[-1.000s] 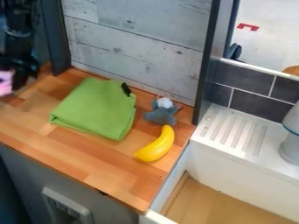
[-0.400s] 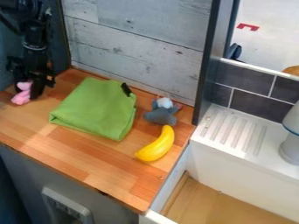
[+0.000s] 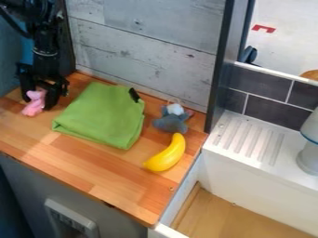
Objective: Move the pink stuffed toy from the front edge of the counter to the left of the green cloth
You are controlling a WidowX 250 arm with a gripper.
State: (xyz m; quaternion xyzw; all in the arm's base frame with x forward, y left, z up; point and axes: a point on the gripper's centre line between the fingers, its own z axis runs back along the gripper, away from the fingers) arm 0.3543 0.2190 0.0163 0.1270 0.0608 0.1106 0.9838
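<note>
At the upper left of the wooden counter, the black gripper [image 3: 40,97] hangs down, open around a small pink soft toy [image 3: 35,103]. The toy's lower part is low at the counter's left end, but whether it touches the wood I cannot tell. Just right of the gripper lies a folded green cloth [image 3: 102,116] with a black tab at its upper right corner. A grey plush toy [image 3: 171,122] with a white part rests right of the cloth. Below that toy is a curved yellow banana [image 3: 166,154], its upper tip close to the plush.
A whitewashed plank wall [image 3: 146,56] rises behind the wooden counter [image 3: 118,179]. Dark posts stand at both ends of the wall. On the right are a white ribbed drainboard [image 3: 248,139], a pale object [image 3: 309,153] and a lower wood-floored basin [image 3: 217,216].
From the left edge, the gripper has come right and slightly down over the counter, and the pink toy has moved along with it. The cloth, plush and banana have stayed put.
</note>
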